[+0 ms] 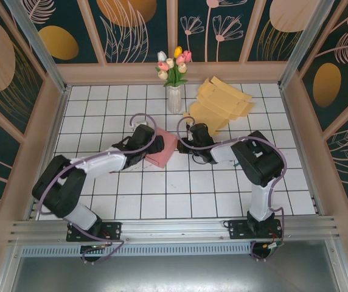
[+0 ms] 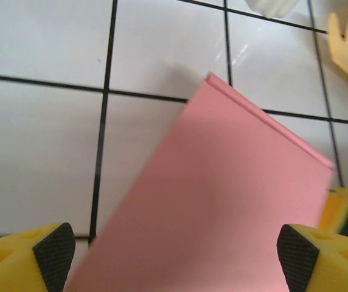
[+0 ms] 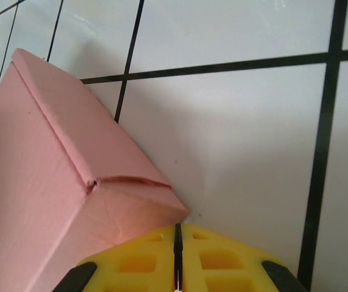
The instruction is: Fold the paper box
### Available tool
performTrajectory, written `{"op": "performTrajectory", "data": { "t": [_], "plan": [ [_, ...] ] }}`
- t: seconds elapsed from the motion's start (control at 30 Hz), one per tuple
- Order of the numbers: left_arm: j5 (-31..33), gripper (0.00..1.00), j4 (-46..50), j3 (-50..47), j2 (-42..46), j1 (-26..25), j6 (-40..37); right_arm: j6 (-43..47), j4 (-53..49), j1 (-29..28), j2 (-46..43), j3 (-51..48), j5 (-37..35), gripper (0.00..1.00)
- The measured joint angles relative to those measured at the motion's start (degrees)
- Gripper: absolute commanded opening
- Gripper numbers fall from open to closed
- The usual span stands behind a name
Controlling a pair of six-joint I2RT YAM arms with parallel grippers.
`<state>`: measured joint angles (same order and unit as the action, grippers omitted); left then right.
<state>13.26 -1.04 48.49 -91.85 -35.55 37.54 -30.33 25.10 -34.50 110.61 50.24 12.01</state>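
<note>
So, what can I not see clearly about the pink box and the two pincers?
1. Top view: the left pincer covers part of the pink box.
2. Left wrist view: the bottom edge cuts off the box; whether the open left pincer touches it is unclear.
3. Right wrist view: the shut right pincer hides whether it presses the box corner.
4. Top view: the yellow sheets overlap or are folded, so they are hard to count.
</note>
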Motion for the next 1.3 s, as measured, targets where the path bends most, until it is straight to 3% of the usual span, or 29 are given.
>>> {"op": "performTrajectory", "data": {
  "t": [0.17, 0.3, 0.5, 0.63, 0.8, 0.93, 1.17, 1.3],
  "plan": [
    [-1.5, 0.88, -1.4, 1.5, -4.7, 1.1, -4.7, 0.5, -1.0, 0.3, 0.9, 1.6, 0.7, 0.11],
    [-4.0, 0.82, -4.0, 4.6, -9.7, 2.1, -8.2, 1.6, -1.5, 0.4, 1.6, 2.8, 1.5, 0.11],
    [-12.9, 0.78, -12.0, 2.0, -10.4, 2.8, -10.6, 2.6, -1.0, 0.9, 2.1, 3.1, 3.6, 0.12],
    [-14.5, 0.78, -14.5, 1.0, -10.7, 2.5, -10.6, 2.5, 1.6, 1.6, 2.2, 1.9, 5.7, 0.12],
    [-14.4, 0.81, -16.4, 0.0, -10.6, 1.4, -9.6, 1.9, 5.3, 2.2, 0.6, -1.8, 6.1, 0.12],
    [-12.5, 0.9, -14.9, -0.7, -9.0, -0.6, -7.7, 2.4, 3.5, 2.0, -2.4, -4.6, 5.0, 0.12],
    [-4.6, 0.91, -8.7, -2.3, -2.0, -2.4, -2.5, 2.8, -0.1, 0.3, -10.0, -12.1, 2.9, 0.12],
    [-3.6, 0.9, -8.1, -6.9, 3.4, -2.2, -1.0, 2.3, 0.4, -0.2, -15.1, -18.2, 1.5, 0.12]
  ]
}}
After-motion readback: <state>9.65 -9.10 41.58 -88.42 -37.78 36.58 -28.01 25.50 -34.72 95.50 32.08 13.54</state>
